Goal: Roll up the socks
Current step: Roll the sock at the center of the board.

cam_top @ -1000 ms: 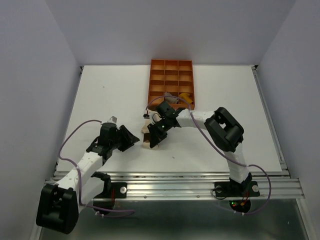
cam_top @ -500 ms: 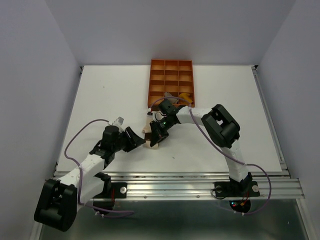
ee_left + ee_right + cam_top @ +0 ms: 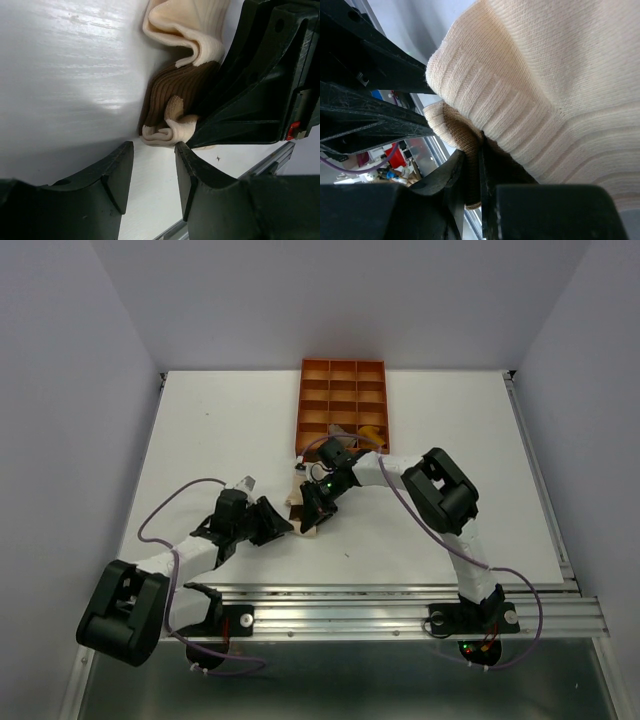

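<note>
Mid-frame, the right gripper point(image 3: 479, 165) is pinching the cream sock point(image 3: 185, 25) at its folded brown edge, the left gripper point(image 3: 152, 148) is sitting jaws apart just beside it, white table point(image 3: 200, 440) lying open leftward.

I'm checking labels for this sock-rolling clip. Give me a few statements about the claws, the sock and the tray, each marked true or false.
1. The right claw pinches the cream sock. True.
2. The left claw grips the sock. False: it stands open, the sock just ahead of it.
3. The cream sock lies in the orange tray. False: it lies on the table, nearer than the tray.
4. The orange tray sits at the table's far side. True.
</note>
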